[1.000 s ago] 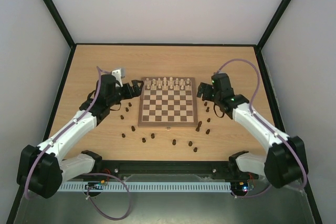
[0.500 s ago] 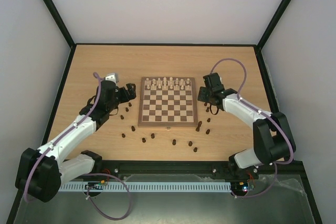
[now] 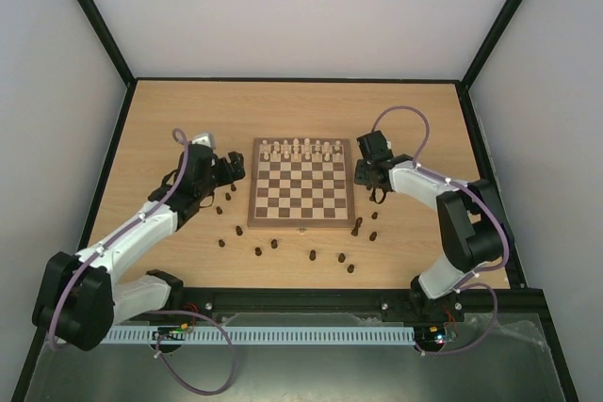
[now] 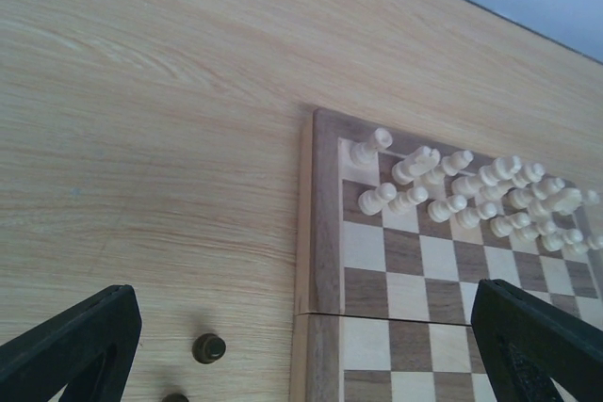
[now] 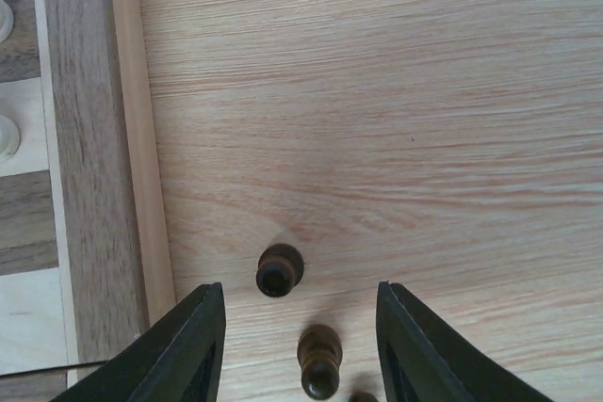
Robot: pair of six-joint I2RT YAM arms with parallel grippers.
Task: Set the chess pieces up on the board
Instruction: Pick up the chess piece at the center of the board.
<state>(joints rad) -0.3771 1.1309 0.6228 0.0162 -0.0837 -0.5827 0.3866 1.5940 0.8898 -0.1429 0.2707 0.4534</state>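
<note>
Left gripper (image 4: 301, 364), left of the board (image 4: 322, 261): jaws spread wide, empty. Right gripper (image 5: 300, 369), right of the board: jaws half-spread around a dark piece (image 5: 319, 364) standing on the table (image 5: 396, 91), not touching it.

A robotics lab enclosure — plain white walls (image 3: 301, 7), black frame (image 3: 94, 16), wooden table (image 3: 311, 105).

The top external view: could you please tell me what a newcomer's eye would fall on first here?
The chessboard at the centre of the table stands out, with cream chessmen in two rows along its far edge. Dark brown chess pieces sit scattered on the table off its near and side edges. The left arm and right arm flank it, jaws open.
</note>
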